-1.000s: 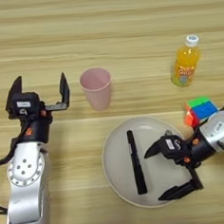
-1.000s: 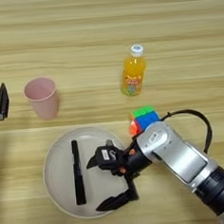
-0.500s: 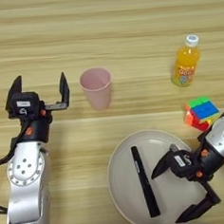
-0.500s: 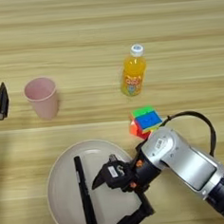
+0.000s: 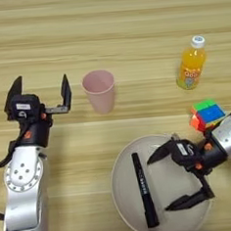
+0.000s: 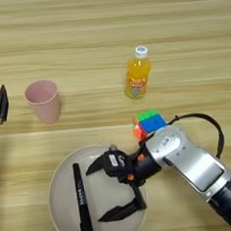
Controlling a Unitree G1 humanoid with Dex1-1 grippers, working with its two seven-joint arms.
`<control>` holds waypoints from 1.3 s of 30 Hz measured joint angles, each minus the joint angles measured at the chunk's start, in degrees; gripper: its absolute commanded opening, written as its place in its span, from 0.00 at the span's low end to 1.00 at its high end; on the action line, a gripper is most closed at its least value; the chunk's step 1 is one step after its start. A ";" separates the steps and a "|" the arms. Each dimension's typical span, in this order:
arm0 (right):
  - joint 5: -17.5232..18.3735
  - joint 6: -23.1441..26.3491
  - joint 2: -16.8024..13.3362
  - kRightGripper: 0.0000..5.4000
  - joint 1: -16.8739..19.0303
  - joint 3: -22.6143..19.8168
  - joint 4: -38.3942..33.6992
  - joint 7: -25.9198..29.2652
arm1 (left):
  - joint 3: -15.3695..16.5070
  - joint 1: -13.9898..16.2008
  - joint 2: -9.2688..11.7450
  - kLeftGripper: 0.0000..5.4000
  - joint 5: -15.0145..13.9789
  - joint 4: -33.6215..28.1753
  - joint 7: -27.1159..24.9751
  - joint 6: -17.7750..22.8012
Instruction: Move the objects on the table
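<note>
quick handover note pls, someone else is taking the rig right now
Right hand: open, over the plate, holding nothing.
Left hand: open, idle left of the pink cup.
Pen lies in the plate. Cup stands upright mid-table; juice bottle upright at far right, colour cube between it and the plate.
Done: pen is in the plate. Left: cup, bottle and cube are not held.

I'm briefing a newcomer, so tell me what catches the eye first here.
The right end effector hangs open over the beige plate at the table's near edge, just right of the black pen lying in it. Beyond stand a pink cup and an orange-juice bottle, a colourful cube between bottle and plate.
</note>
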 measured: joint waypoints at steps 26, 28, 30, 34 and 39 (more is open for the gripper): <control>24.74 5.95 8.59 1.00 0.70 -27.57 -2.44 -16.37 | -4.89 2.56 13.54 1.00 -9.10 -10.62 -22.36 4.45; 24.87 5.90 8.84 1.00 0.84 -28.55 -2.70 -17.35 | -6.50 2.50 14.57 1.00 -9.62 -10.77 -24.77 5.42; 24.88 5.61 9.23 1.00 0.93 -29.42 -2.99 -18.23 | -8.01 2.04 15.22 1.00 -10.31 -10.79 -26.61 6.57; 23.27 2.83 9.85 1.00 1.50 -31.13 -3.65 -21.78 | -10.18 -0.21 16.04 1.00 -13.47 -10.89 -29.86 10.07; 21.42 -0.01 11.37 1.00 3.45 -32.55 -6.27 -26.82 | -13.14 -2.39 16.40 1.00 -14.55 -11.53 -32.12 13.74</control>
